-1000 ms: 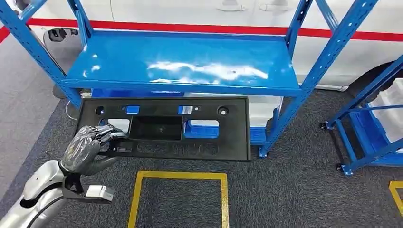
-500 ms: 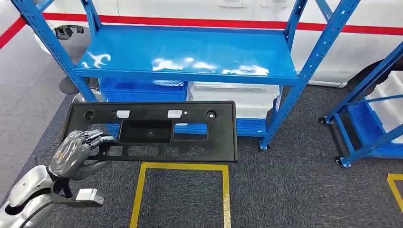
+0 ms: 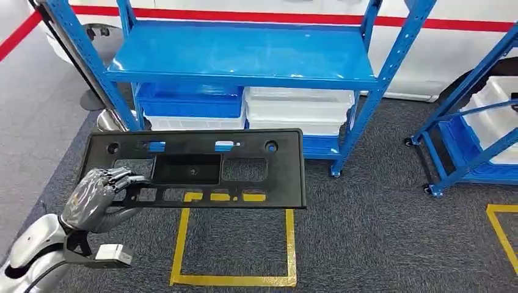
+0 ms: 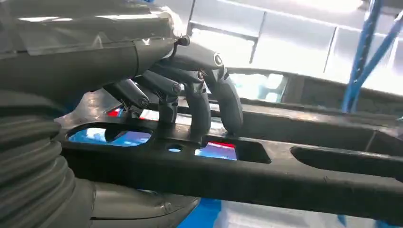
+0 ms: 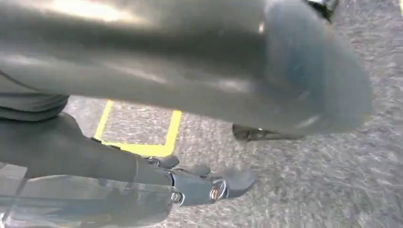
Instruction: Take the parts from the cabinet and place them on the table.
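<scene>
Left hand (image 3: 98, 198): grasped black panel (image 3: 201, 168) at its end — fingers (image 4: 204, 102) over top, thumb beneath.
Right hand (image 5: 199, 183): hung over carpet, fingers' state unclear.
Bins (image 3: 189, 101): on the rack's lower shelf beyond the panel — contents unseen.

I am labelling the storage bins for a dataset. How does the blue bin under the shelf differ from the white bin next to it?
Colour: the blue bin is a saturated blue like the rack, while the white bin is pale and milky. Place: the blue bin sits toward the rack's left side, the white bin toward its right. Support: the blue bin rests on another white tray; the white bin looks like a stack of its own kind. Both sit side by side under the shelf.
</scene>
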You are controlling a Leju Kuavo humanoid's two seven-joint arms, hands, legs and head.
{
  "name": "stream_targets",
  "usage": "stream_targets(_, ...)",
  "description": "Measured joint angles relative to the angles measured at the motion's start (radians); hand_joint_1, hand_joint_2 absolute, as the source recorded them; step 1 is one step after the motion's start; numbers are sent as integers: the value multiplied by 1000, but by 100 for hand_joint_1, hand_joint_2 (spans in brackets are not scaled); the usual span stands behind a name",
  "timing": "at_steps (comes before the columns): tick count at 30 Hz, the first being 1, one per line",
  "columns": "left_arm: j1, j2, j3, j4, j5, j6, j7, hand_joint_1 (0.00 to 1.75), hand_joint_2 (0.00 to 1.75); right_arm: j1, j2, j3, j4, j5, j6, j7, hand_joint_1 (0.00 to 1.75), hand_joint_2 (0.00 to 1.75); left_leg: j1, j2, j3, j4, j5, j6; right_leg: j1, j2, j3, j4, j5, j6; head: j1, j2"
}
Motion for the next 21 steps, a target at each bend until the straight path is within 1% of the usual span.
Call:
stream_targets(1, 3, 0, 0, -2, 1, 1, 0, 175, 175, 0, 0, 0, 0, 0, 0, 0, 0, 0, -1, -1, -1, -8, 15, -7, 1, 0, -8, -5, 13, -3, 0, 0)
stream_targets(2, 10, 0, 1, -3, 2, 2, 0, 175, 175, 1, 2, -1, 1, 0, 0, 2, 0, 0, -3, -4, -7, -11, 11, -12, -16, -6, -18, -18, 36, -10, 0, 0)
stream_targets(3, 19, 0, 2, -3, 3, 6, 0, 175, 175, 1, 2, -1, 1, 1, 0, 2, 0, 0, -3, -7, -19, 12, -44, -15, -14, -10, -36, -19, 52, -17, 0, 0)
stream_targets(4, 23, 0, 4, -3, 5, 9, 0, 175, 175, 2, 2, -1, 1, 3, 1, 3, 0, 0, -1, -7, -32, 63, -117, -16, -14, -11, -53, -18, 66, -23, 0, 0)
stream_targets(5, 27, 0, 5, -3, 5, 13, 0, 175, 175, 4, 2, -1, 1, 5, 1, 6, 0, 0, 1, -7, -44, 132, -183, -20, -13, -13, -71, -17, 79, -24, 0, 0)
stream_targets(6, 34, 0, 7, -3, 7, 15, -1, 175, 175, 6, 2, -1, 1, 8, 2, 7, 0, 0, 2, -7, -53, 211, -231, -25, -11, -14, -91, -14, 95, -25, 0, 0)
stream_targets(7, 40, 0, 10, -3, 8, 17, -3, 175, 175, 6, 2, -1, 1, 9, 3, 8, 0, 0, 2, -7, -56, 278, -241, -29, -11, -14, -115, -9, 110, -24, 0, 0)
stream_targets(8, 45, -1, 15, -3, 9, 18, -5, 175, 175, 6, 2, -1, 1, 9, 4, 7, 0, 0, 2, -7, -46, 314, -211, -32, -11, -14, -141, -2, 123, -23, 0, 0)
stream_targets(9, 48, -1, 21, -3, 9, 19, -8, 175, 175, 6, 3, -1, 1, 9, 9, 4, 0, 0, 2, -7, -20, 310, -161, -33, -11, -14, -167, 8, 136, -21, 0, 0)
stream_targets(10, 48, -1, 23, -3, 10, 19, -10, 175, 175, 6, 3, -1, 1, 8, 13, 0, 0, 0, 2, -7, 20, 277, -119, -32, -12, -14, -192, 17, 147, -17, 0, 0)
stream_targets(11, 48, -1, 25, -3, 11, 20, -12, 175, 175, 6, 3, -1, 1, 6, 16, -4, 0, 0, 2, -7, 78, 214, -107, -30, -12, -14, -214, 28, 157, -14, 0, 0)
stream_targets(12, 48, -1, 28, -3, 13, 21, -14, 175, 175, 1, 3, -1, 1, 5, 18, -9, 0, 0, 2, -7, 156, 115, -161, -25, -13, -14, -224, 40, 166, -9, -1, 0)
stream_targets(13, 47, -1, 32, -4, 13, 22, -16, 175, 175, 2, 4, -1, 1, 1, 18, -11, 0, 0, -6, -7, 235, -6, -219, -21, -7, -12, -231, 49, 172, -3, 0, 0)
stream_targets(14, 49, -2, 35, -3, 13, 24, -17, 175, 175, 4, 5, -2, 1, -3, 18, -13, 0, 0, -8, -6, 230, -7, -225, -13, -8, -14, -226, 41, 183, 3, 0, 0)
stream_targets(15, 45, -2, 38, -3, 15, 27, -19, 175, 175, 3, 5, -3, 1, -8, 18, -17, 0, 0, -10, -8, 226, -14, -216, -8, -12, -14, -227, 37, 196, 7, 0, 0)
stream_targets(16, 44, -2, 41, -3, 17, 28, -22, 175, 175, 3, 5, -5, 1, -10, 18, -18, 0, 0, -14, -8, 220, -11, -206, -1, -14, -14, -228, 30, 210, 14, -1, 0)
stream_targets(17, 44, -3, 42, -2, 16, 28, -23, 175, 175, 7, 4, -8, 1, -11, 18, -18, 0, 0, -4, -5, 209, -18, -186, 8, -9, -10, -236, 25, 216, 21, 0, 0)
stream_targets(18, 44, -4, 42, -2, 16, 28, -23, 175, 175, 5, 5, -10, 1, -11, 18, -19, 0, 0, -2, 2, 193, -20, -170, 13, -16, -4, -248, 44, 171, 27, 0, 0)
stream_targets(19, 45, -5, 42, -2, 16, 28, -24, 175, 175, 6, 6, -11, 2, -11, 20, -19, 0, 0, -1, 2, 173, -20, -155, 24, -18, -4, -266, 88, 95, 30, 0, 0)
stream_targets(20, 48, -6, 42, -2, 16, 27, -25, 175, 175, 8, 6, -11, 2, -11, 21, -19, 0, 0, -1, 2, 155, -20, -139, 27, -22, -3, -281, 155, 22, 35, 0, 0)
stream_targets(21, 48, -7, 43, -2, 16, 28, -25, 175, 175, 9, 6, -11, 2, -11, 21, -19, 0, 0, -1, 1, 137, -19, -123, 26, -25, -3, -295, 231, -28, 40, 0, 0)
